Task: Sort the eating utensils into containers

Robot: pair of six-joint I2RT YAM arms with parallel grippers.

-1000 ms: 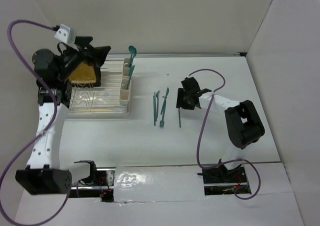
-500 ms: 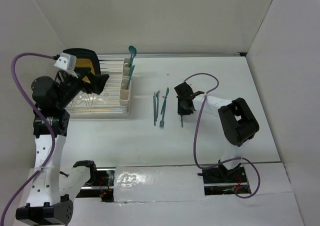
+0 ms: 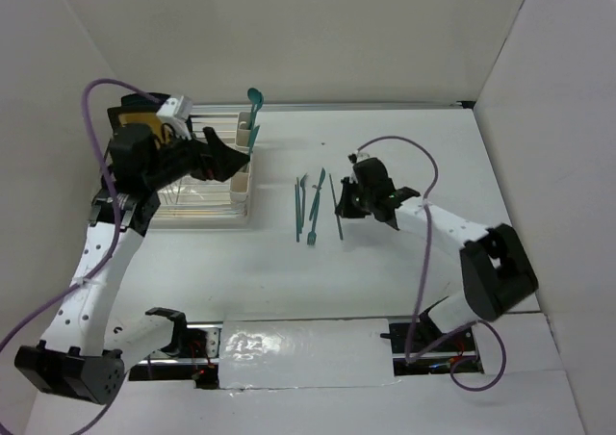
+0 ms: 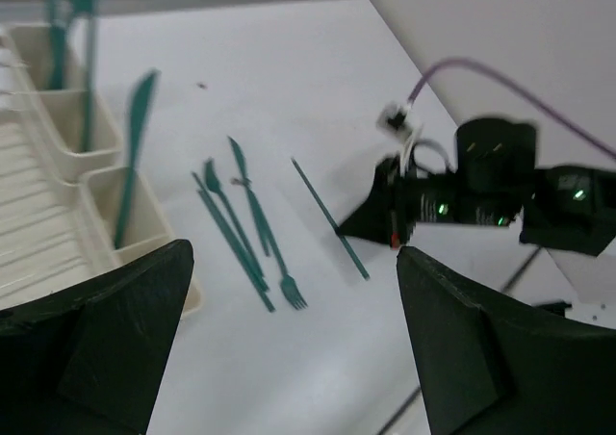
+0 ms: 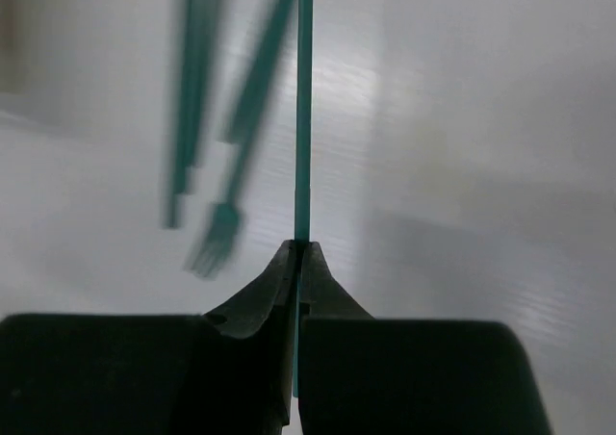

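Observation:
My right gripper (image 3: 346,206) (image 5: 300,252) is shut on a slim teal utensil (image 3: 333,191) (image 5: 304,117), pinched near its middle; the utensil shows edge-on, so its type is unclear. Several more teal eating utensils (image 3: 307,209), a fork (image 4: 262,231) among them, lie side by side on the table just left of it. The cream containers (image 3: 240,185) (image 4: 91,151) stand at the rack's right end, with a spoon (image 3: 253,106) and other utensils upright in them. My left gripper (image 3: 231,158) (image 4: 289,358) hangs wide open over the containers, holding nothing.
A clear ribbed dish rack (image 3: 192,202) sits left of the containers, with a yellow black-rimmed plate (image 3: 135,119) at its far left. White walls close the table at the back and both sides. Purple cables loop off both arms.
The right gripper closed on the utensil and raised it off the table, its arm swinging outward. The left arm swung right from above the plate to the containers, staying open.

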